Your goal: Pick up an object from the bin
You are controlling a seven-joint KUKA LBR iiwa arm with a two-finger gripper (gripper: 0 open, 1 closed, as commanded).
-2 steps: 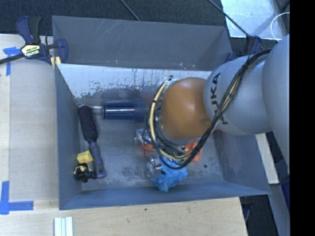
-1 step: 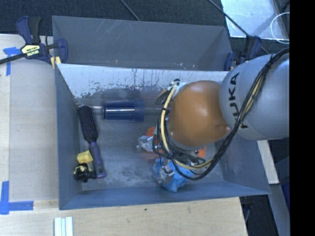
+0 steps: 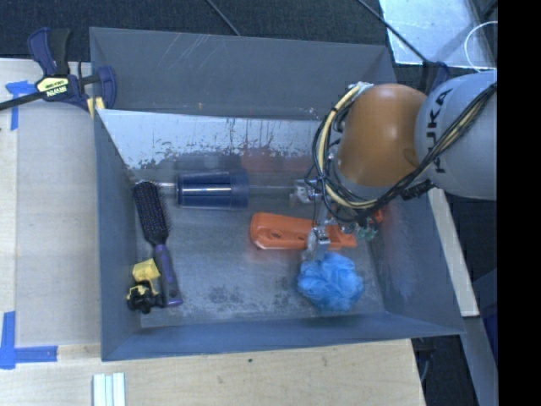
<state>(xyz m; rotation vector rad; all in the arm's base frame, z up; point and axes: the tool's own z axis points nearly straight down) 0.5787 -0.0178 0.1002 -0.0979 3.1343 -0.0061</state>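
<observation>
A black hairbrush (image 3: 153, 216) with a purple handle lies along the left wall of the bin (image 3: 245, 83), with a small yellow and black piece (image 3: 144, 282) just beside the handle's end. A dark blue can (image 3: 211, 190) lies on its side near the back wall. The floor in front of the can is bare. Right of centre lies a flat orange tool (image 3: 277, 231). The gripper (image 3: 319, 238) is low over its right end, and I cannot tell whether it is open or closed. A fluffy blue ball (image 3: 331, 282) crowds the tool from the front, near the front wall.

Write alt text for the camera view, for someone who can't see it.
The robot's gripper hangs over the right end of an orange tool, beside a blue puff, in a grey bin. A dark blue cylinder lies behind, and a hairbrush at the left.
</observation>
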